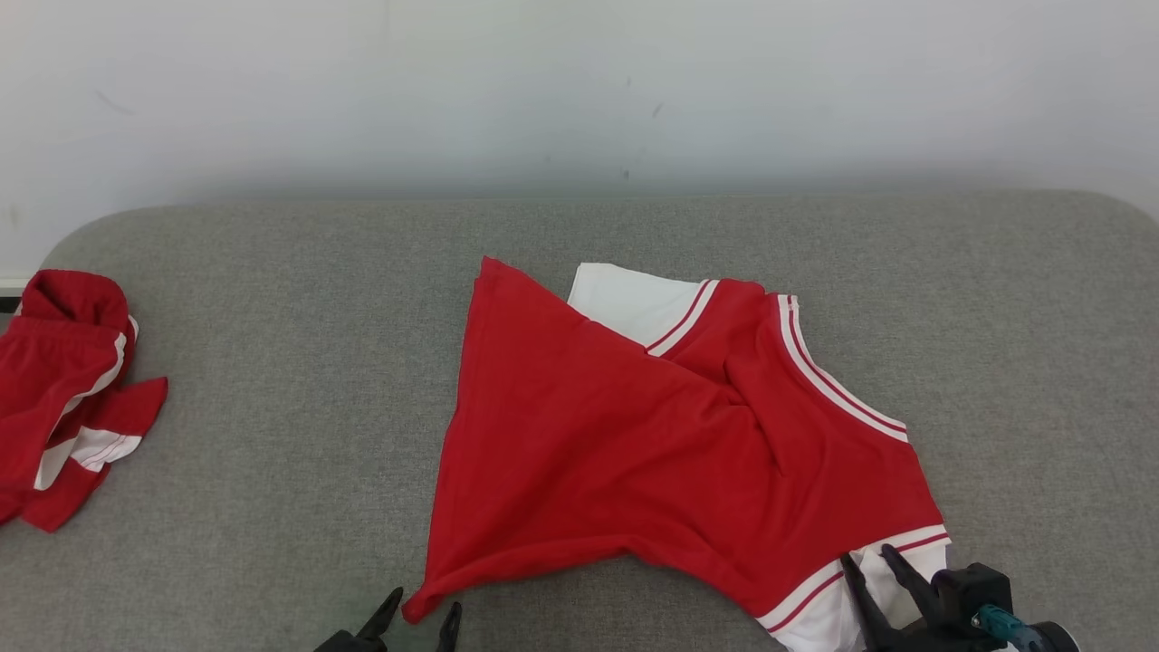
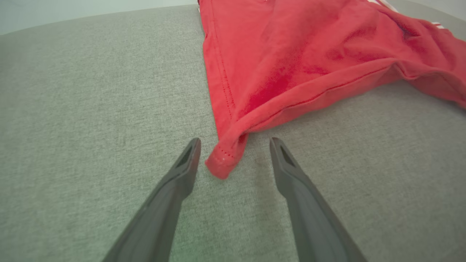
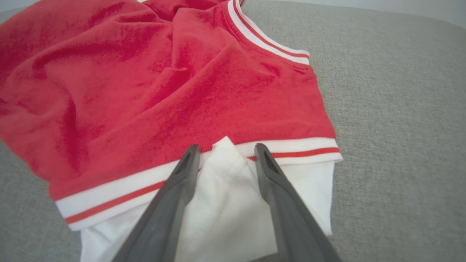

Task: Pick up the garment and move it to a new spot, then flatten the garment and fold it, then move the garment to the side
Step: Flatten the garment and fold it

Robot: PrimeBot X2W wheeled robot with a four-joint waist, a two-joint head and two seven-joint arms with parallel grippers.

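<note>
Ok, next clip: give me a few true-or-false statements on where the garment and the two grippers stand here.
1. A second red garment lies bunched at the left edge of the grey surface. True.
2. The left gripper is shut on the red corner of the garment. False: its fingers stand apart on either side of that corner.
3. White sleeve fabric sits between the fingers of the right gripper. True.
4. The garment is already folded neatly. False: it lies rumpled, partly turned over itself.
</note>
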